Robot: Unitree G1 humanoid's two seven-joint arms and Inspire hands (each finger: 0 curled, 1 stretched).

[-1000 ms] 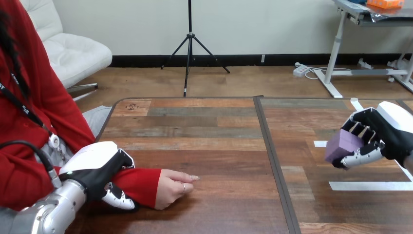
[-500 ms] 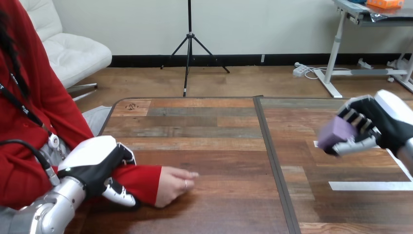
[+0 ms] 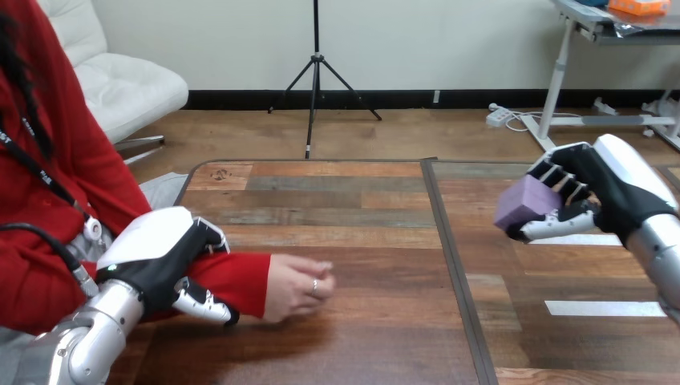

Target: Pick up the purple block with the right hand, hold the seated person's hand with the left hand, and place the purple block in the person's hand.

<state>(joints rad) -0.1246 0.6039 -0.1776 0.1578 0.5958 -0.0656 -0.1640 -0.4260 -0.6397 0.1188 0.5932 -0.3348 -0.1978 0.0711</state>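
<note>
Purple block (image 3: 525, 202) held in right hand (image 3: 600, 192) clear above desk (image 3: 361, 233); left hand (image 3: 156, 258) clasped round person's forearm (image 3: 239, 281), red-sleeved.

The person's hand (image 3: 297, 285) lies at the left of the wooden plank table (image 3: 361, 200). The robot's black-and-white left hand (image 3: 160, 261) wraps the red-sleeved forearm (image 3: 240, 281) just behind it. Well apart, at the right, the right hand (image 3: 597, 188) holds the purple cube block (image 3: 521, 202) above the table, over 2 white tape strips (image 3: 605, 308).
</note>
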